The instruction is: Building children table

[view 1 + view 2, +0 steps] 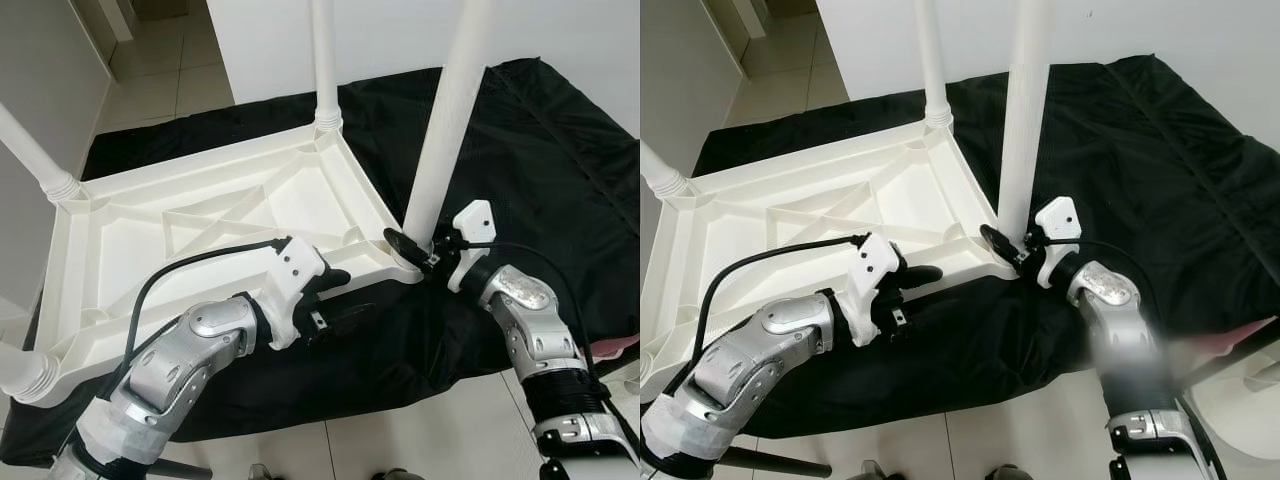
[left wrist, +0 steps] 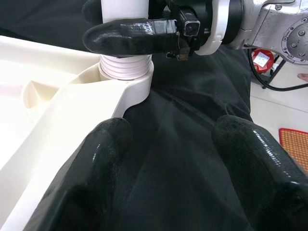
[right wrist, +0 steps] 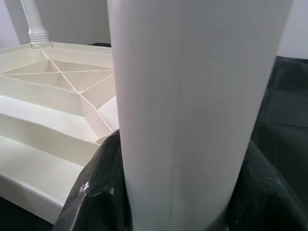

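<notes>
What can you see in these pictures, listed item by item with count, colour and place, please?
Table top: one, white, upside down on the black sheet.
Table legs: four, white, upright at the corners.
Black sheet: one, spread over a work table.
Floor: pale tiles, around the sheet.
Red thing: one, on the floor, unclear.
Left gripper: fingers apart, at the table top's near edge.
Right gripper: closed round the near right leg's base.

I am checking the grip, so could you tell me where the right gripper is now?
The right gripper clasps the base of the near-right table leg, where it enters the upturned white tabletop.
</notes>
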Tool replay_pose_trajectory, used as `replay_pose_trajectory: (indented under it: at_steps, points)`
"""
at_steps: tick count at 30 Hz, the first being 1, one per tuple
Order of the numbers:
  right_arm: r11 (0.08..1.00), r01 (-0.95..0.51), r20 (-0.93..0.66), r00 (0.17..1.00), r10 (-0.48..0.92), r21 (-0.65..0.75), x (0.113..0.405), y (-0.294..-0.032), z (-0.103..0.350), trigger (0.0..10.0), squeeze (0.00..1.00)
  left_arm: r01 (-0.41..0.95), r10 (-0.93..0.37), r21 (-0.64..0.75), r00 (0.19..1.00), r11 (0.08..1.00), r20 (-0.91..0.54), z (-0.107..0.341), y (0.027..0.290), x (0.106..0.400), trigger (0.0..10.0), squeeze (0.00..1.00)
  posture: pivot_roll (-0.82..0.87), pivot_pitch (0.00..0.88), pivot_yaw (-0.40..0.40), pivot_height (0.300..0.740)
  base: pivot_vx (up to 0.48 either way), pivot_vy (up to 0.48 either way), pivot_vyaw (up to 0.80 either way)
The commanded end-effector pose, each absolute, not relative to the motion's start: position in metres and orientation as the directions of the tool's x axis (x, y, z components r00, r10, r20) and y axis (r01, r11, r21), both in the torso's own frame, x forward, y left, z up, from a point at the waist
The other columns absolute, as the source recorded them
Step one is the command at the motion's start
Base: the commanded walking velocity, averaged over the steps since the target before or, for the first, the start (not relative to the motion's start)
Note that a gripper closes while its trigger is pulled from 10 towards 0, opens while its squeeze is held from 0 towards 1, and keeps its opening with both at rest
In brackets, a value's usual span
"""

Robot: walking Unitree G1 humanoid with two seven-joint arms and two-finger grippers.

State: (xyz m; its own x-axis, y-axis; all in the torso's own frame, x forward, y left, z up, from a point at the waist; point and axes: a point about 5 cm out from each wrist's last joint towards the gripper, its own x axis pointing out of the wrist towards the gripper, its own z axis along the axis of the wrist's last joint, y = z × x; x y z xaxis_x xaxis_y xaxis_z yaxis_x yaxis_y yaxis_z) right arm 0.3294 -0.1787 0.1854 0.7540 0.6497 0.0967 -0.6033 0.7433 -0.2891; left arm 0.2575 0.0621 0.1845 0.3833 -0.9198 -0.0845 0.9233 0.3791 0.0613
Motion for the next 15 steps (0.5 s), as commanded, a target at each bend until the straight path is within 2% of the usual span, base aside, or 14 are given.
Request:
replay_pose_trajectory:
  at_steps: [1, 3, 4, 5, 6, 9, 15]
  points:
    - [0.724, -0.636, 0.057, 0.740, 0.671, -0.267, 0.328, -0.174, 0.175, 0.0, 0.00, 0.963, -0.959, 0.055, 0.267, 0.263, -0.098, 0.183, 0.060, 0.253, 10.0, 0.00, -0.10, 0.082, 0.098, 0.740, 0.000, 0.000, 0.00]
    - [0.728, -0.633, 0.059, 0.743, 0.667, -0.264, 0.327, -0.175, 0.175, 0.0, 0.00, 0.964, -0.959, 0.056, 0.265, 0.261, -0.097, 0.183, 0.060, 0.253, 10.0, 0.00, -0.11, 0.083, 0.097, 0.740, 0.000, 0.000, 0.00]
    - [0.735, -0.627, 0.056, 0.750, 0.659, -0.259, 0.326, -0.177, 0.173, 3.1, 0.00, 0.964, -0.960, 0.057, 0.264, 0.259, -0.096, 0.183, 0.059, 0.253, 10.0, 0.00, -0.11, 0.081, 0.097, 0.740, 0.000, 0.000, 0.00]
    - [0.740, -0.623, 0.053, 0.755, 0.654, -0.254, 0.325, -0.178, 0.172, 3.1, 0.00, 0.964, -0.960, 0.058, 0.263, 0.259, -0.095, 0.183, 0.059, 0.253, 10.0, 0.00, -0.11, 0.081, 0.097, 0.740, 0.000, 0.000, 0.00]
    - [0.747, -0.615, 0.051, 0.763, 0.645, -0.251, 0.324, -0.179, 0.171, 10.0, 0.00, 0.965, -0.961, 0.057, 0.262, 0.257, -0.093, 0.183, 0.058, 0.253, 10.0, 0.00, -0.11, 0.083, 0.095, 0.740, 0.000, 0.000, 0.00]
    - [0.752, -0.610, 0.049, 0.768, 0.639, -0.250, 0.323, -0.180, 0.171, 10.0, 0.00, 0.965, -0.961, 0.056, 0.260, 0.256, -0.093, 0.183, 0.058, 0.253, 10.0, 0.00, -0.11, 0.083, 0.095, 0.740, 0.000, 0.000, 0.00]
    - [0.863, -0.462, 0.051, 0.876, 0.480, -0.203, 0.318, -0.185, 0.165, 10.0, 0.00, 0.965, -0.961, 0.055, 0.261, 0.257, -0.090, 0.182, 0.057, 0.253, 10.0, 0.00, -0.12, 0.087, 0.081, 0.740, 0.000, 0.000, 0.00]
